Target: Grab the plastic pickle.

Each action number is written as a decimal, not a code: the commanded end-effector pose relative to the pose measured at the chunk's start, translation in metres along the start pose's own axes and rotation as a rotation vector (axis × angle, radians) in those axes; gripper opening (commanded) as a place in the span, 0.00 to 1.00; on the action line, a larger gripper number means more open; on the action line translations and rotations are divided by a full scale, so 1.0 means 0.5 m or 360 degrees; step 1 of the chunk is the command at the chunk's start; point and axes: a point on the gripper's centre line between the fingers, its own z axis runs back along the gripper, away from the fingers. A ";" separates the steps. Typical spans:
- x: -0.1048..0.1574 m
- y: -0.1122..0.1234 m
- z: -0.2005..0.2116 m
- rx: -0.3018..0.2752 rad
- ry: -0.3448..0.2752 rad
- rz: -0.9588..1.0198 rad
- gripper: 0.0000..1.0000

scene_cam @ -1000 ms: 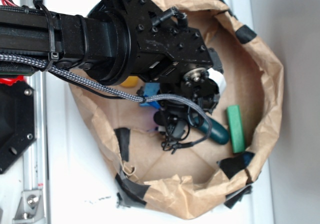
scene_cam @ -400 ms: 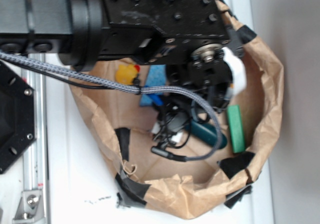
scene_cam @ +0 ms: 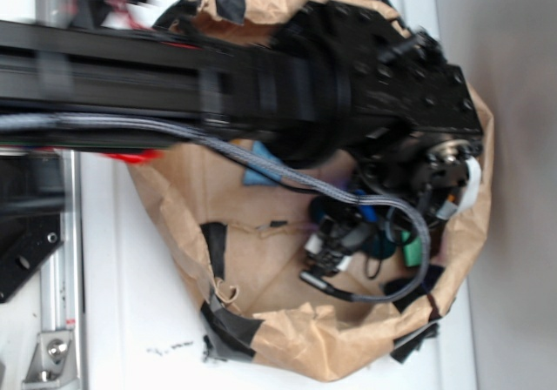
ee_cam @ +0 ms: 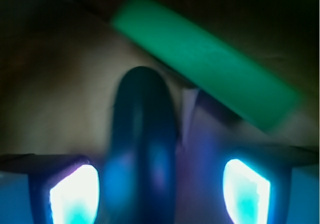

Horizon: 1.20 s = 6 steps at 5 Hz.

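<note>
Blurrily, the open end effector (ee_cam: pixel 160 194) straddles the plastic pickle (ee_cam: pixel 142 134); no writing is legible.

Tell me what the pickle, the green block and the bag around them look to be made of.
Pickle: likely smooth plastic; dark teal with a soft sheen, though blurred. Green block: matte, flat-faced, plastic or foam, hard to tell. Bag: brown kraft paper, creased and rolled at the rim, patched with black tape.
</note>
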 end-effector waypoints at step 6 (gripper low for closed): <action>-0.070 -0.039 0.269 0.0250 -0.0436 0.0753 0.00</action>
